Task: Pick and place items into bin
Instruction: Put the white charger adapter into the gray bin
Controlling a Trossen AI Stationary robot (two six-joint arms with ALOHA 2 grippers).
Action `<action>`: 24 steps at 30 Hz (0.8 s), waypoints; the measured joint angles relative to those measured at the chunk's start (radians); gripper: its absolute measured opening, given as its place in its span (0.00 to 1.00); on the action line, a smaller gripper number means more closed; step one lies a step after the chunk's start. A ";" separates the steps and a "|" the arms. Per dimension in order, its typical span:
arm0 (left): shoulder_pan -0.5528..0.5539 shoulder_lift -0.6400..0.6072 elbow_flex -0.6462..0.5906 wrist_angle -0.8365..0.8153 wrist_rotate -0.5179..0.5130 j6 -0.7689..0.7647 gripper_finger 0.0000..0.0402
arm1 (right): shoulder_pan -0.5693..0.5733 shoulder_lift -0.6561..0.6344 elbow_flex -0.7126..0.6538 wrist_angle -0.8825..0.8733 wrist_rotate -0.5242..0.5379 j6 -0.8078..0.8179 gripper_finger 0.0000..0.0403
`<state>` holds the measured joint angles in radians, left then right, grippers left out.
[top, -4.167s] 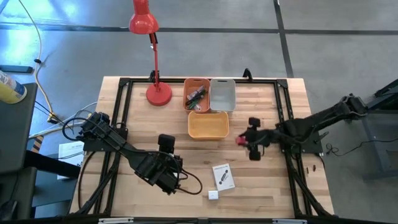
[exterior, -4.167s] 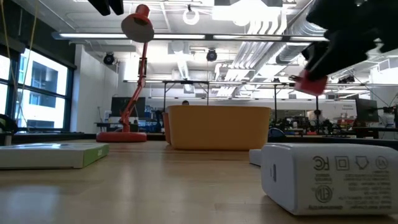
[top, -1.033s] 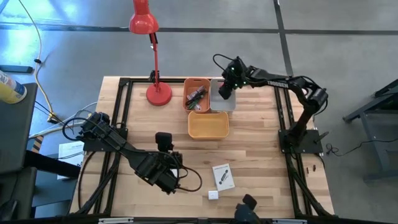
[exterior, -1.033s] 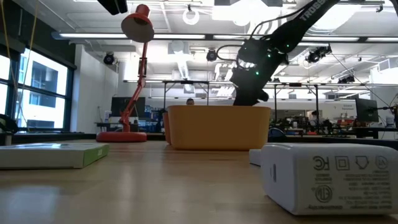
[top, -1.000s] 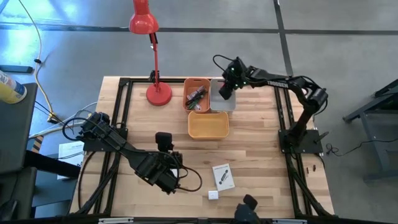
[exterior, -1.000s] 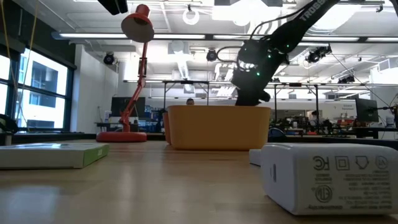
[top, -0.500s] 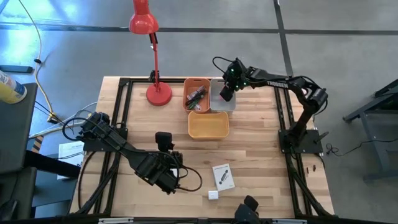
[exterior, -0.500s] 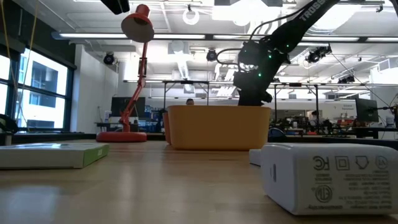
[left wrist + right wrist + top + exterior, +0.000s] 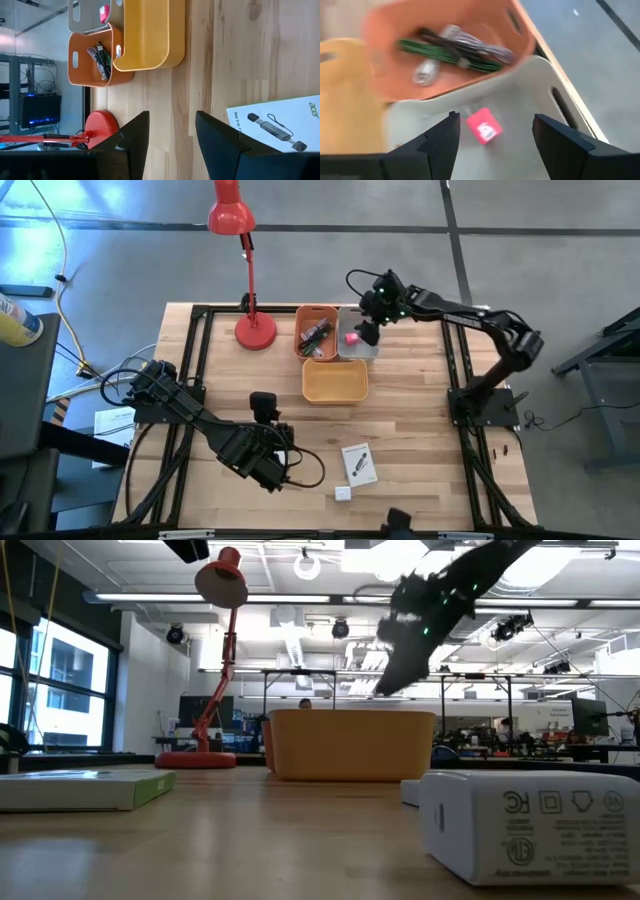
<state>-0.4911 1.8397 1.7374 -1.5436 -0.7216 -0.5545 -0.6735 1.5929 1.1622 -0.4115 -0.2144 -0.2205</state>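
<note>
Wooden table [image 9: 420,430] under me, red desk lamp [image 9: 240,260] at the far edge beside three bins. Right gripper [image 9: 368,330] hangs over the grey bin [image 9: 358,332] with its fingers spread and nothing between them; in my right wrist view the red-pink cube [image 9: 483,126] lies loose on the grey bin's floor, apart from both fingers. From above, the same cube [image 9: 351,337] sits near that bin's left wall. Orange bin [image 9: 316,330], touching the grey one's left side, holds the green, black and grey-white cables in a tangle. Yellow bin [image 9: 335,380] sits just in front of both; I can't see anything in it. Left gripper [image 9: 170,140] waits high over the near-left part of the table, fingers apart, holding nothing. White card [image 9: 359,464] lies flat near the front edge, with the white block [image 9: 343,493] just beside it toward me.
</note>
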 joint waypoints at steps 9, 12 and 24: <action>0.000 0.000 0.000 0.050 -0.053 -0.001 0.37 | 0.161 -0.218 0.000 -0.318 -0.187 -0.040 0.59; 0.000 0.000 0.000 0.132 -0.064 0.040 0.37 | 0.262 -0.282 0.000 -0.416 -0.179 -0.044 0.59; 0.016 0.034 -0.033 0.497 0.207 0.418 0.37 | 0.697 -0.462 0.000 -0.451 -0.066 0.177 0.59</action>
<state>-0.4751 1.8742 1.7047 -1.0470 -0.5151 -0.1362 0.0240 1.1309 1.1625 -0.8623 -0.2808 -0.0438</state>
